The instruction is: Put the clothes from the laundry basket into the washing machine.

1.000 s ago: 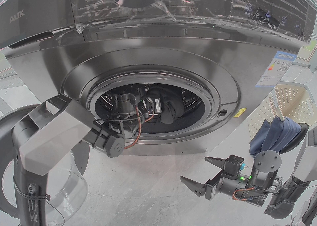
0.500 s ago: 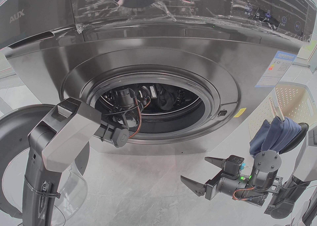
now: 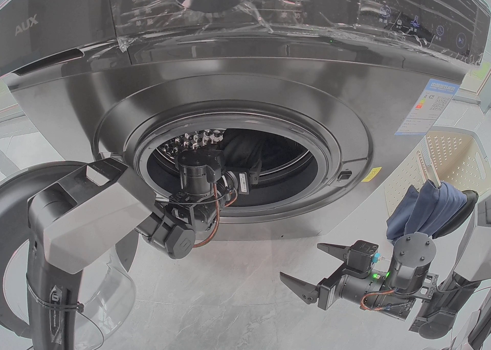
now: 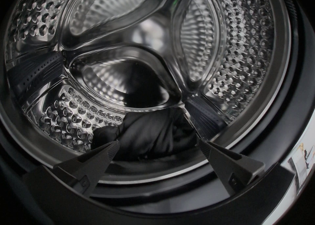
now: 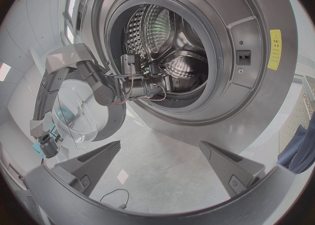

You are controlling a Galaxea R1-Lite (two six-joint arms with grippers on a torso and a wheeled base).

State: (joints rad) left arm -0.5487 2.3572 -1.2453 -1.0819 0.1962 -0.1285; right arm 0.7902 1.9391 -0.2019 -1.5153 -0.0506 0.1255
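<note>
The black garment (image 4: 154, 133) lies at the bottom of the drum (image 4: 242, 38) of the washing machine (image 3: 286, 85), just beyond the left tool (image 4: 157, 146). That tool sits at the door opening, spread wide and empty, with one fingertip on each side of the heap and not touching it. The right tool (image 3: 302, 262) hangs over the floor (image 3: 215, 284) in front of the machine, also spread wide and empty. Beside it a blue garment (image 3: 424, 208) drapes over the rim of the laundry basket (image 3: 455, 157).

A second ago the left tool held the black garment at the opening. It then reached deeper, let go, and has now drawn back to the rim. The right tool has not moved.
</note>
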